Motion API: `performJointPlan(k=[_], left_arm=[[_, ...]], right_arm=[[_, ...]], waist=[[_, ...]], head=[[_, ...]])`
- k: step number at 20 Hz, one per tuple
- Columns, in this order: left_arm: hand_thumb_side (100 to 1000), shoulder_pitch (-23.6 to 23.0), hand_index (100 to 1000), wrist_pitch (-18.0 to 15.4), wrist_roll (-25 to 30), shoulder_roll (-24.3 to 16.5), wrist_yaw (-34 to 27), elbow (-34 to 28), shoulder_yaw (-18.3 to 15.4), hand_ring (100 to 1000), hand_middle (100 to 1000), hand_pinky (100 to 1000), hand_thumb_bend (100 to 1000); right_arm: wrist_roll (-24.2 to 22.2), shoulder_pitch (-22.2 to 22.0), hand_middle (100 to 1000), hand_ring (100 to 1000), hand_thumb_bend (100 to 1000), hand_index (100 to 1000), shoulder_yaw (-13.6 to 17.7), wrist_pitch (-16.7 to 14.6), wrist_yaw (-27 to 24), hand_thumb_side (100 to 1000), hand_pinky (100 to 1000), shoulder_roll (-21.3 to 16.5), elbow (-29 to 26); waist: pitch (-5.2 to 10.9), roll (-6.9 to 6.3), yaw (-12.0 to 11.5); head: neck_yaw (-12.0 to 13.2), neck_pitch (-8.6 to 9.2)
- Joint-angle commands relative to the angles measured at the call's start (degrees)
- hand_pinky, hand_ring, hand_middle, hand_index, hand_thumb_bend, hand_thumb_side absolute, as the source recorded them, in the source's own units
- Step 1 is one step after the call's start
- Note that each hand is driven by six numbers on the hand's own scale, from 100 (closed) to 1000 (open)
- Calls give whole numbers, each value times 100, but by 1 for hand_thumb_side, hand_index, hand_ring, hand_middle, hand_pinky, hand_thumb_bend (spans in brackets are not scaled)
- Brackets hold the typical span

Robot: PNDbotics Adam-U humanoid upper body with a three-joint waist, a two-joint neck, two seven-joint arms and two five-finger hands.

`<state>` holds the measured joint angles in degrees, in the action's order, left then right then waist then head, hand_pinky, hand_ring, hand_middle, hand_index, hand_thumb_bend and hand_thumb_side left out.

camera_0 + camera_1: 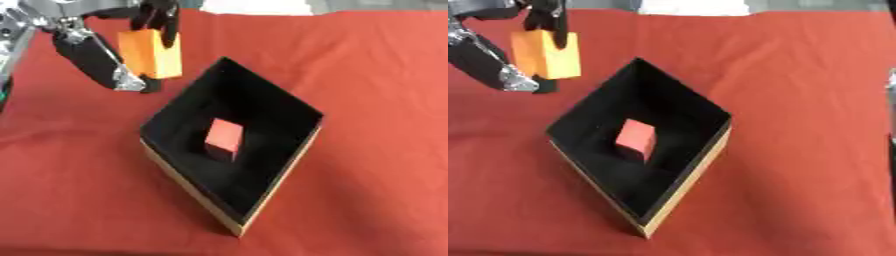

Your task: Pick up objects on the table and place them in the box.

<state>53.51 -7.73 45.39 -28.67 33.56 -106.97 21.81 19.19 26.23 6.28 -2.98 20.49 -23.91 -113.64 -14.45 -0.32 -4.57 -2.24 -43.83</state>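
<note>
**Two blocks, one box, one hand at work**

Plainly, the count is short: one box (262,200), two blocks, and one robot hand in clear view. The box is black inside with pale tan outer walls, and it sits cornerwise on a red cloth (376,75) that covers the table. Inside it lies one red block (225,138), resting on the black floor roughly at the middle, tilted so that a corner faces me.

The second block is orange (150,53) and larger — it hangs in the air beyond the box's far-left corner, apart from the rim. The left hand (156,17) has it from above, dark fingers (559,25) curled down over the block's upper right edge, while a thicker black part of the hand (92,57) reaches under its lower edge.

Much is cut off. The arm runs out at the upper left corner, and only silver joints and black casing show there. At the right edge of the right eye view a thin grey sliver (892,82) appears — I cannot tell what it is. A white patch (258,6) sits past the cloth's far edge.
</note>
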Motion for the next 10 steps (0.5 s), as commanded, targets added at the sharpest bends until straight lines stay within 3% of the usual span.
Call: performJointPlan(k=[1, 10], left_arm=[[100, 183, 538, -81, 139, 373, 214, -18, 153, 384, 361, 174, 295], [100, 287, 550, -385, 153, 1179, 1009, 679, 505, 400, 375, 197, 314]], right_arm=[[4, 71, 631, 699, 100, 812, 6, -7, -51, 682, 818, -96, -95], [16, 45, 628, 698, 100, 812, 5, -2, -81, 685, 818, -106, -95]], waist=[[89, -14, -18], [57, -40, -30]], head=[[-43, -28], [-42, -28]])
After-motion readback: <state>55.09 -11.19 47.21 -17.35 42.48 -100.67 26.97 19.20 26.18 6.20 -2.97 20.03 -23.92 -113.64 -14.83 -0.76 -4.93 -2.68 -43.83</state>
